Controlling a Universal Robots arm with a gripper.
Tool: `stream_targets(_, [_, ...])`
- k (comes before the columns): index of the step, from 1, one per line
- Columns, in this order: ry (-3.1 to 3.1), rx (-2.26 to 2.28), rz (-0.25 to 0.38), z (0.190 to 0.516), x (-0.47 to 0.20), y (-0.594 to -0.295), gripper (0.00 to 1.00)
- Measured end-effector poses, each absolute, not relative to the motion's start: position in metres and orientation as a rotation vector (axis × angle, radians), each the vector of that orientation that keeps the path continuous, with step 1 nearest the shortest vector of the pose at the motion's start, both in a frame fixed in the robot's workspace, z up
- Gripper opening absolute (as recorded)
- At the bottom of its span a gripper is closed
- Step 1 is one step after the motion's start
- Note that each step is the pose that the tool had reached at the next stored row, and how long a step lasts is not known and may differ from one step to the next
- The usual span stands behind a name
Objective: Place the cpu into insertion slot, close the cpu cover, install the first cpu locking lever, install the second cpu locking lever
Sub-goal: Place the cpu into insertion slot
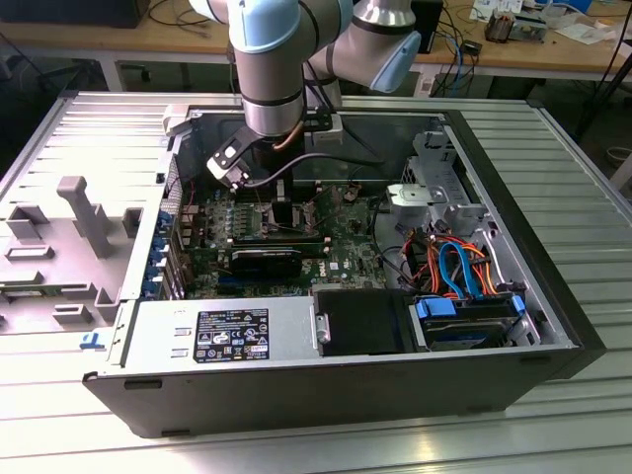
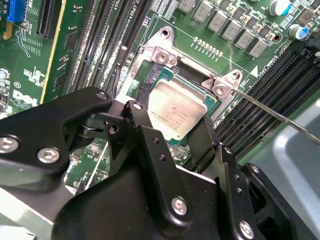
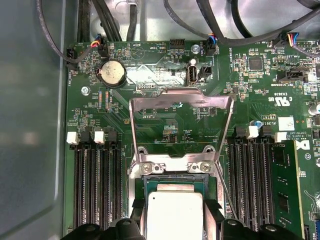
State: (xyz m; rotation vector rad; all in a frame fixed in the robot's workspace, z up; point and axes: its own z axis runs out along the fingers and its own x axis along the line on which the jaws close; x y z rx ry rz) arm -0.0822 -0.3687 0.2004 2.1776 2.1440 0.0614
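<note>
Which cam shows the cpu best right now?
Second wrist view: the cpu shows most of its silvery top. First wrist view cuts part of it off at the picture edge; in the exterior view the gripper covers it.

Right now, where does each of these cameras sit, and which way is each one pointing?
Exterior view: off the arm, above the open computer case, looking down into it; shows the arm and gripper.
First wrist view: on the wrist, facing straight at the motherboard and raised cpu cover; shows the gripper's tips.
Second wrist view: on the wrist, looking slantwise past the gripper's body.
Both wrist views share the gripper closed on the cpu at the insertion slot.
</note>
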Motion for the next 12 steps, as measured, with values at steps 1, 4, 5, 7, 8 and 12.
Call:
stream_targets(1, [2.145,2.177,0.061,0.2025,-0.0823,-0.3687,0.55])
stream_targets(4, [2.169,2.153,0.061,0.2033,-0.0823,-0.3687,0.55])
stream_targets(5, [2.174,2.148,0.061,0.2033,-0.0823,-0.3687,0.55])
stream_targets(7, [2.174,2.147,0.061,0.2027,-0.0823,-0.3688,0.55])
stream_targets(8, [2.174,2.147,0.061,0.2023,-0.0823,-0.3688,0.55])
stream_targets(12, [2.174,2.147,0.061,0.2005,-0.0819,-0.3689,0.55])
